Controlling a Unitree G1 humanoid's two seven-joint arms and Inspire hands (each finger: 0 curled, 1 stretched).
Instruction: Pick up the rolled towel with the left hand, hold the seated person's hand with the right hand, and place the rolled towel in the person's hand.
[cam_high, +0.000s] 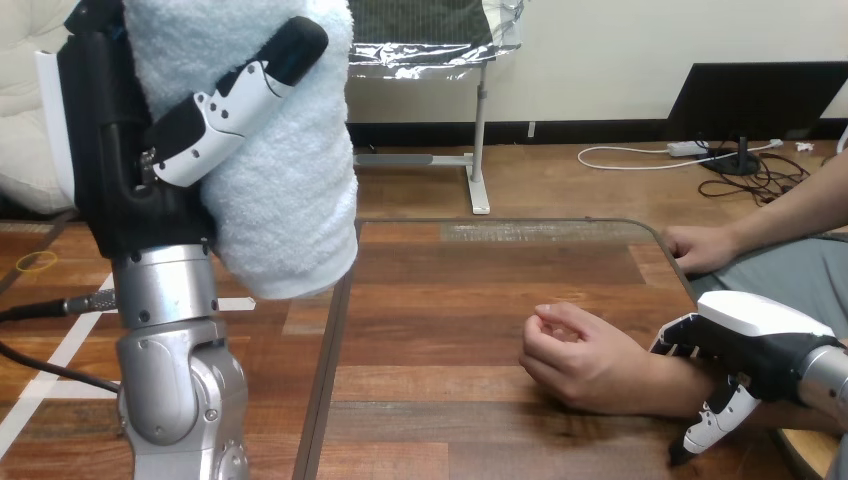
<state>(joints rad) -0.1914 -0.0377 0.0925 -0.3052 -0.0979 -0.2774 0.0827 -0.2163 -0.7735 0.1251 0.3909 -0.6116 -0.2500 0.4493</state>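
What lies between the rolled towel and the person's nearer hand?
Nothing: in the head view, only bare table separates the rolled towel, gripped in the left hand, from the person's nearer hand.

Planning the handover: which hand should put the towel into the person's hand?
Left. The left hand grips the rolled towel, raised; the right hand is open around the person's wrist.

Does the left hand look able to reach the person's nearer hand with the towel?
Probably yes: the right hand is open around the person's wrist from the right, leaving the nearer hand exposed toward the raised towel in the left hand; the person's curled fingers may hinder placement.
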